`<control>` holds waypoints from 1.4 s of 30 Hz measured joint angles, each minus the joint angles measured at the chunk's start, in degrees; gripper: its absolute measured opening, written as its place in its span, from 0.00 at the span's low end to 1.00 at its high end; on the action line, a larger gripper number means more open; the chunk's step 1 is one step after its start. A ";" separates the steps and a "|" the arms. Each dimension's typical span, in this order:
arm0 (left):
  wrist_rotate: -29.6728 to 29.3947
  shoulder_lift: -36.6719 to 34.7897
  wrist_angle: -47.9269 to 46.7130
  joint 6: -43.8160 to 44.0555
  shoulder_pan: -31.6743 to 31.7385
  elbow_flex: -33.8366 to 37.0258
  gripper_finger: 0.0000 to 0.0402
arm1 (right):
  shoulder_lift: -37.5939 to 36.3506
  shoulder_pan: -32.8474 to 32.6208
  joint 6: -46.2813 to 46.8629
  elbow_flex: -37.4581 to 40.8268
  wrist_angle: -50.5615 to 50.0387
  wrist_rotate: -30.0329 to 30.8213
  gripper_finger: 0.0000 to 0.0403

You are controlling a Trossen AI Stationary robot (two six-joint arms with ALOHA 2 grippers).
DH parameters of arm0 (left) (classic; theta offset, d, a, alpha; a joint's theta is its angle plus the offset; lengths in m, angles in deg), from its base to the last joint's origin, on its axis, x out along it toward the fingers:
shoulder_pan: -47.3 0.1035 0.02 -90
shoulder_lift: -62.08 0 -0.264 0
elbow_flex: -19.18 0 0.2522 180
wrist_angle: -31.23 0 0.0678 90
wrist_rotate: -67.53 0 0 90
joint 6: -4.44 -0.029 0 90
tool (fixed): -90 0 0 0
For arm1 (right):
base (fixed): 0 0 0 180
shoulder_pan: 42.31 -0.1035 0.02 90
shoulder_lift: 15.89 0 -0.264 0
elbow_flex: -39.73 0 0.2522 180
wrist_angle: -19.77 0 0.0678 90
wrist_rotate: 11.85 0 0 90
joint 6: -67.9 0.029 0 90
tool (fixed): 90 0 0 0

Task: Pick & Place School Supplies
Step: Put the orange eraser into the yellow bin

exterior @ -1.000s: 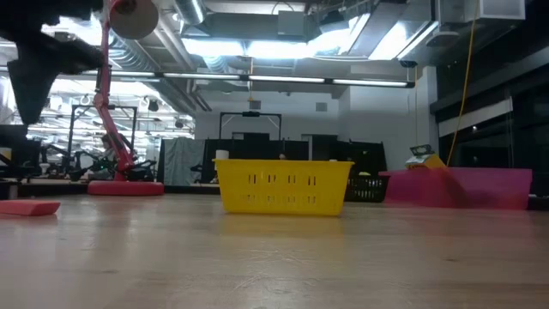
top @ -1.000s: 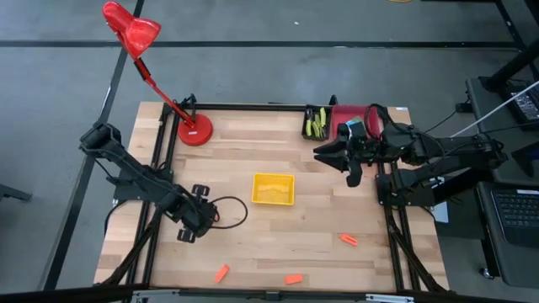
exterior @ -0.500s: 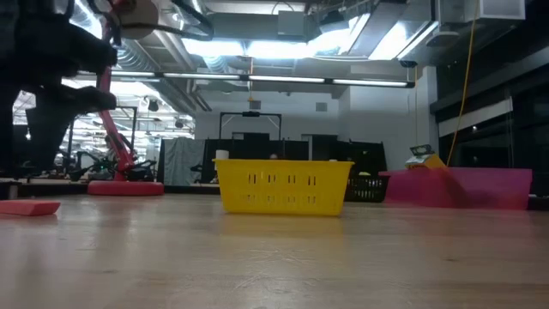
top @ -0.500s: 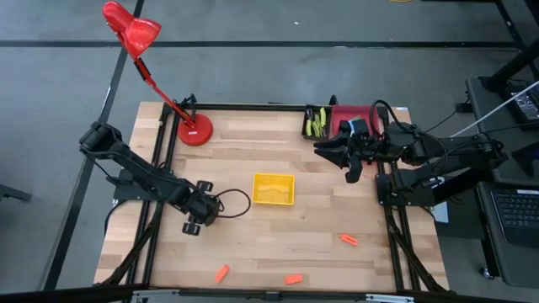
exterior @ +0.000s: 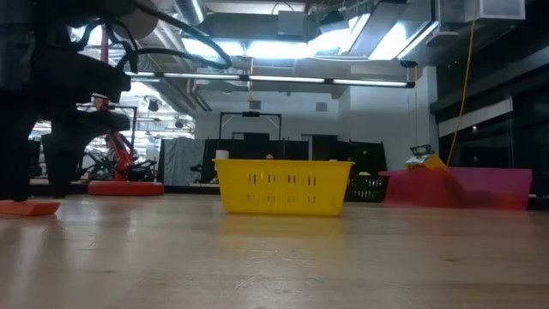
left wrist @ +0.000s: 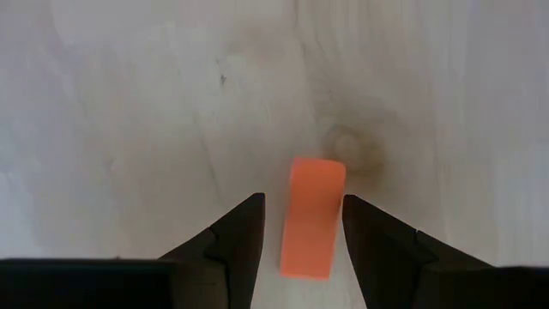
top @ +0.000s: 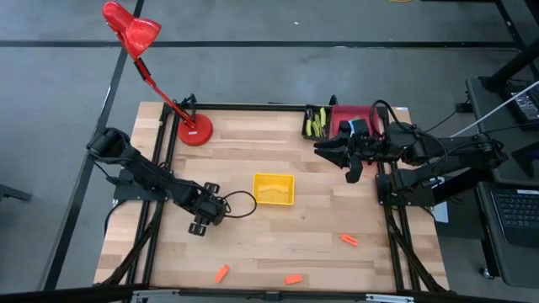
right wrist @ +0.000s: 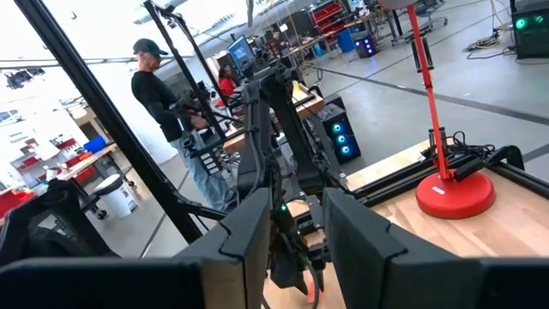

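Note:
A small orange piece (left wrist: pixel 311 216) lies flat on the wooden table (top: pixel 320 223). My left gripper (left wrist: pixel 302 206) points down over it, open, one finger on each side; whether they touch it I cannot tell. In the low view the same piece (exterior: pixel 29 208) lies under that gripper (exterior: pixel 34 184). The high view hides it beneath the gripper (top: pixel 204 215). Three more orange pieces (top: pixel 221 273) (top: pixel 293 279) (top: pixel 348 240) lie near the front edge. Yellow-green scissors (top: pixel 317 124) lie in a black tray. My right gripper (top: pixel 322 151) hovers level at the far right, open and empty.
A yellow basket (top: pixel 274 188) stands mid-table, just right of my left gripper. A red desk lamp (top: pixel 194 130) stands at the far left. A red tray (top: pixel 345 116) sits at the far right beside the black tray. A person (right wrist: pixel 167 94) stands in the room beyond.
My left gripper has gone down toward the table and a little toward its right edge, coming down around the orange piece. The piece has stayed where it was. My right arm has kept still.

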 joint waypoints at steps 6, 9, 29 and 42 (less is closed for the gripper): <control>0.11 3.08 2.18 1.02 -0.71 0.00 0.38 | 0.00 0.02 0.80 0.02 0.00 -0.01 0.28; 0.17 3.94 2.20 2.60 -0.85 -0.25 0.35 | 0.00 0.02 1.04 0.02 0.02 -0.01 0.28; -7.46 3.84 3.42 -9.06 7.70 -9.59 0.19 | 0.00 0.02 1.08 0.02 0.91 0.00 0.28; -5.08 8.78 7.70 -33.95 24.40 -24.08 0.18 | 0.00 0.02 0.75 0.00 2.16 0.38 0.28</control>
